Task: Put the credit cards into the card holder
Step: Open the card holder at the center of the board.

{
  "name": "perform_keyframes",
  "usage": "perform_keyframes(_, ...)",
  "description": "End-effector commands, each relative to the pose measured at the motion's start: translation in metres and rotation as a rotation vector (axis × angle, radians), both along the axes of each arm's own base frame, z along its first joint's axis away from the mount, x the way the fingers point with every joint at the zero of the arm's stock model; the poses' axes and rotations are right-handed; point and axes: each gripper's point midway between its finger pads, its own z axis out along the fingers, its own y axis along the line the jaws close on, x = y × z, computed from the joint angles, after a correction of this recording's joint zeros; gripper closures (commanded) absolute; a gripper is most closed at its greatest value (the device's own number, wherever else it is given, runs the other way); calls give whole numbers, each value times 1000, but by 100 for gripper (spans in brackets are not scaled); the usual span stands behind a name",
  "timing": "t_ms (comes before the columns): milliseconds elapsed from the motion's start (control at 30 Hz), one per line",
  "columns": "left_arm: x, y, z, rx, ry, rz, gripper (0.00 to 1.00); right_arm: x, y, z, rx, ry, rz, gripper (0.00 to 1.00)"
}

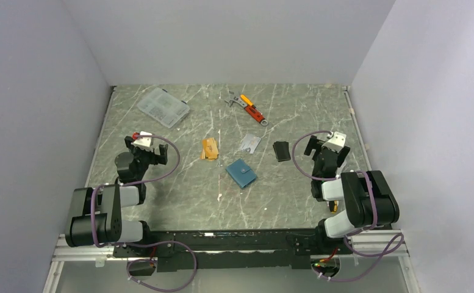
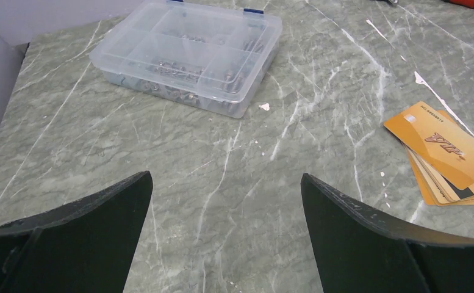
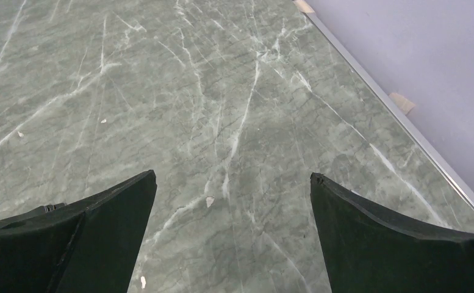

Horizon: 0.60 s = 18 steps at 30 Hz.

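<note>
The teal-blue card holder lies closed on the table's middle. A small stack of orange-gold credit cards lies to its upper left and also shows at the right of the left wrist view. A silver-grey card lies just beyond the holder. My left gripper is open and empty at the left side, apart from the cards. My right gripper is open and empty at the right side, over bare table. Neither wrist view shows the holder.
A clear plastic compartment box with small parts stands at the back left, also in the left wrist view. A red-and-orange tool lies at the back middle. A black card-sized object lies left of the right gripper. A metal rail edges the table's right side.
</note>
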Motion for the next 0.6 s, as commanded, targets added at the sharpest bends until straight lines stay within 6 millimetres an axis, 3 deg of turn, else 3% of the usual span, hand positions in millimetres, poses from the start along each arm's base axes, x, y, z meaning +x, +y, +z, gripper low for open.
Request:
perform_keyframes(0,2,0,11,12,-45,1,1,7,1,15,7,-53,4,0)
perform_keyframes(233,3,0,11,12,-38,-1,1,5,-2,18,2,-51,-16,0)
perform_keyframes(300,3,3,17,3,-61,9,1,6,2,29,-27,-68,-13,0)
perform_keyframes(333,2,2,14,-14,-19,-10,1,0,-11,35,-38,-29,-146,0)
perform_keyframes(367,5,3,25,-25,0,-23,1,5,-9,43,-19,13,-173,0)
perform_keyframes(467,17,4,50,-7,136,-31,1,26,4,77,128,48,-140,0)
perform_keyframes(567,13,-2,74,-2,241,-59,1,37,28,93,431,36,-108,0)
